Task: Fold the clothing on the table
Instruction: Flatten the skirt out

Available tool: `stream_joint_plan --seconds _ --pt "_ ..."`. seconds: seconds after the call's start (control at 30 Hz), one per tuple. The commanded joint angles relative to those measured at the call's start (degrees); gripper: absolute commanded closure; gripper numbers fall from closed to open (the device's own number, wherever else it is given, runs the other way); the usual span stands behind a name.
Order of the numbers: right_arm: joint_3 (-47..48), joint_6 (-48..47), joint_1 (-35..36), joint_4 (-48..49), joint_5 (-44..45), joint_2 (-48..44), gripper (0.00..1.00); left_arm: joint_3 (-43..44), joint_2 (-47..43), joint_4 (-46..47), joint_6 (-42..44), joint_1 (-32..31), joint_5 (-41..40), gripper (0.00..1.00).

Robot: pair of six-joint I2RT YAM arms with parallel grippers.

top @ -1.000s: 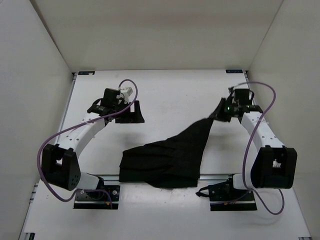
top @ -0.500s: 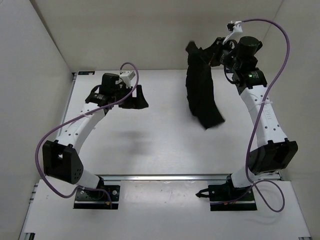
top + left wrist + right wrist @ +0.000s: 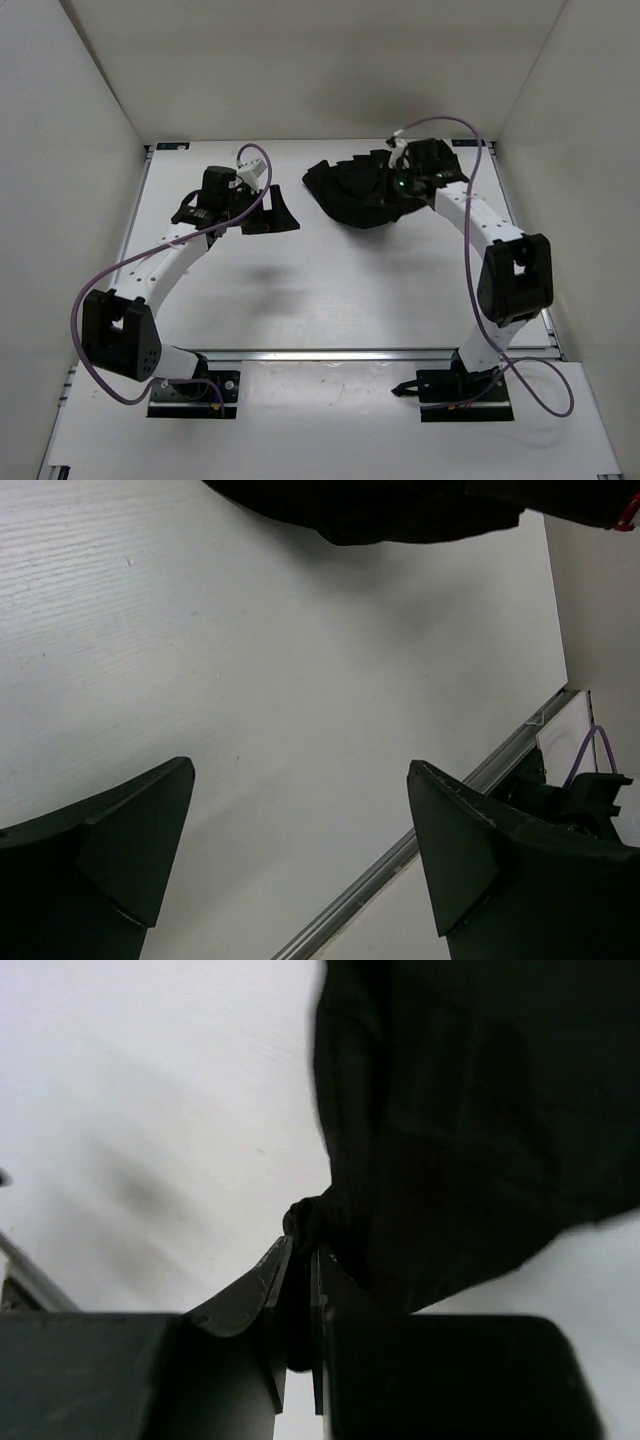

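Jaws: right gripper [image 3: 300, 1250] pinched shut on a fold of the clothing [image 3: 350, 193]; left gripper [image 3: 268, 212] spread wide, empty. Clothing: bunched at the far side of the table [image 3: 330, 290], just right of the left gripper.

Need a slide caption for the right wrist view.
Right gripper shut on a bunched edge of the black clothing, white table behind.

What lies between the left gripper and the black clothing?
Only a bare stretch of table separates the left gripper from the clothing; the top view shows it.
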Motion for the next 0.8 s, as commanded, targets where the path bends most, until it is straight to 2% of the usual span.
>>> stream_joint_plan --seconds 0.0,0.1,0.13,0.27,0.3,0.37,0.5,0.63,0.77 --pt "18.5 -2.9 5.6 0.4 -4.0 2.3 1.0 0.1 -1.6 3.6 -1.7 0.4 1.5 0.02" --pt "33.8 -2.8 7.7 -3.6 -5.9 7.5 1.0 1.2 -1.6 3.8 -1.7 1.8 1.2 0.02" --pt "46.6 -3.9 8.6 -5.6 -6.8 9.2 1.0 1.8 -2.2 4.2 -2.1 2.5 0.7 0.01" --pt "60.1 -6.0 9.1 -7.3 -2.6 9.4 1.0 2.9 -3.0 4.5 -2.5 4.9 -0.6 0.01" --pt "58.9 -5.7 9.1 -6.6 -2.6 8.0 1.0 4.0 -3.1 4.2 -2.3 5.2 -0.7 0.01" --pt "51.4 -4.8 3.6 -4.5 -2.9 4.7 1.0 5.1 -2.8 4.4 -2.5 5.8 -0.7 0.01" --pt "29.0 -3.0 -4.1 2.8 -1.2 -0.6 1.0 5.0 -2.3 6.8 -3.9 2.7 -0.8 0.01" --pt "11.4 -3.0 -6.5 5.2 1.0 -2.3 1.0 3.7 -0.7 7.3 -4.5 -0.1 -2.3 0.01" --pt "0.9 -3.3 -8.2 4.7 6.2 -3.3 1.0 1.8 -0.1 6.7 -5.0 -1.0 -3.7 0.01"
